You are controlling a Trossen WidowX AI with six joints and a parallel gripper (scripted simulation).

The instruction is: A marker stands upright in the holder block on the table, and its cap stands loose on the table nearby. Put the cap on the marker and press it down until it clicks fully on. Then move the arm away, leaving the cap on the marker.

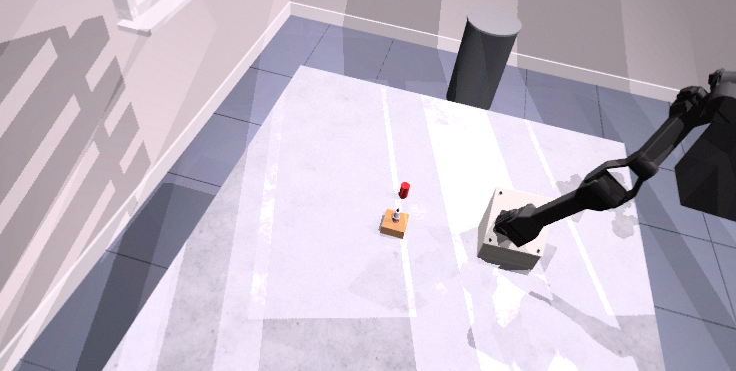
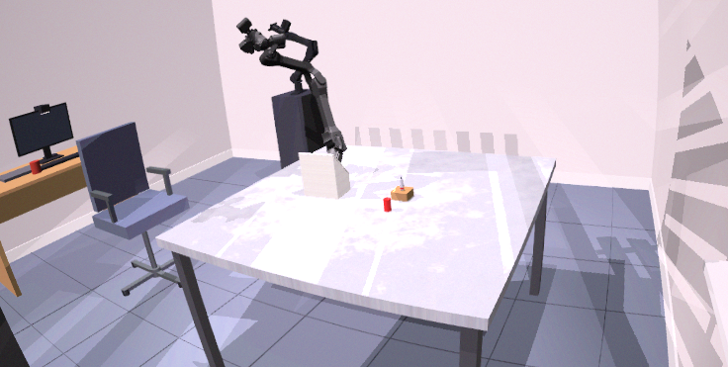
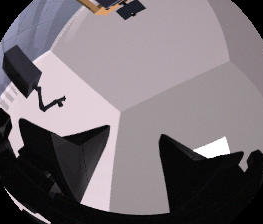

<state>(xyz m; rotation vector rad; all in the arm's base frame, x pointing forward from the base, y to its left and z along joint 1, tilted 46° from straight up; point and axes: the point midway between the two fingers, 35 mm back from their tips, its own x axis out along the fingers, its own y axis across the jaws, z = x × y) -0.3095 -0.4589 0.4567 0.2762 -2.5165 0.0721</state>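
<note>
The red cap [image 1: 404, 190] [image 2: 387, 205] stands on the table, a short way from the orange-brown holder block [image 1: 393, 228] [image 2: 402, 194]. The marker [image 1: 396, 216] [image 2: 402, 184] stands upright in the block, its dark tip bare and pointing up. My gripper [image 1: 500, 228] [image 2: 339, 154] [image 3: 135, 134] is open, with a gap between its fingers and nothing in it. It is well away from the cap and marker, raised high beyond the table's edge. The wrist view faces the walls and shows neither cap, marker nor block.
The pale box [image 1: 509, 261] [image 2: 318, 176] stands on the table [image 1: 319, 276] [image 2: 437, 268] under the arm's base. My arm rises from it in the top and exterior views. A dark cylinder [image 1: 481, 67] stands beyond the table's edge.
</note>
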